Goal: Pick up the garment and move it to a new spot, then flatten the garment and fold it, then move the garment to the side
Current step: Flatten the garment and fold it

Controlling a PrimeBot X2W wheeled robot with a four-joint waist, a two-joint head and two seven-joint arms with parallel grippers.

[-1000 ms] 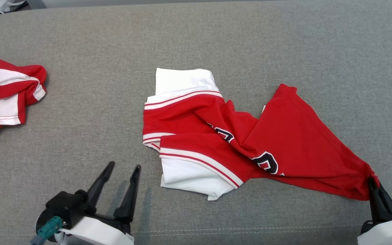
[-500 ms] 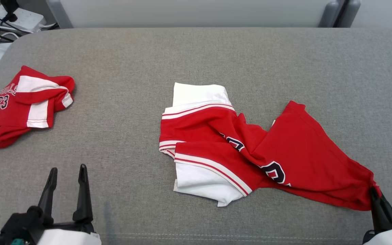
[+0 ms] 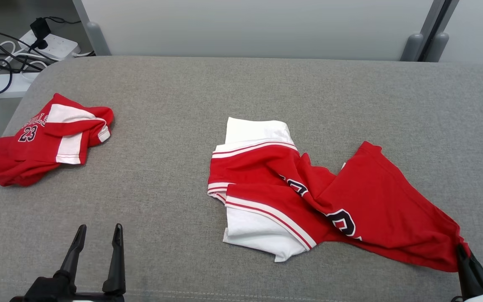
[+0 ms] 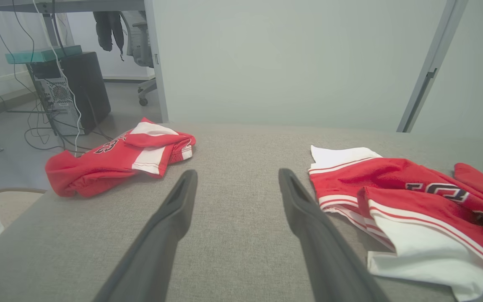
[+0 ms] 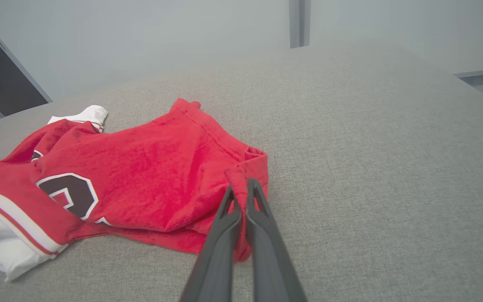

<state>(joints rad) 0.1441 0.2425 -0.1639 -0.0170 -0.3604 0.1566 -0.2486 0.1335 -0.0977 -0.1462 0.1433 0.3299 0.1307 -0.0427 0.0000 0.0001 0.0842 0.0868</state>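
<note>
A red-and-white jersey garment (image 3: 350,197) is seen crumpled on a gray fabric-covered tabletop (image 3: 266,92). One red corner is pinched between the fully closed fingers of the right tool (image 5: 241,184). The rest of the cloth is spread ahead and to the left of that tool, with its white panels lying farthest from it. Dark, white-outlined characters are printed on the red cloth, but they are swallowed by folds and cannot be read.

The left tool (image 3: 99,226) is held wide open and empty, with the garment lying to its right, untouched by it. Ahead and to the left of that tool, a second red-and-white jersey (image 3: 44,147) is bunched at the tabletop's edge. "23" can be read on it, below letters ending in "LLS" whose start is hidden by a fold. Beyond it, power strips (image 3: 53,42) and cables are seen on the floor.
</note>
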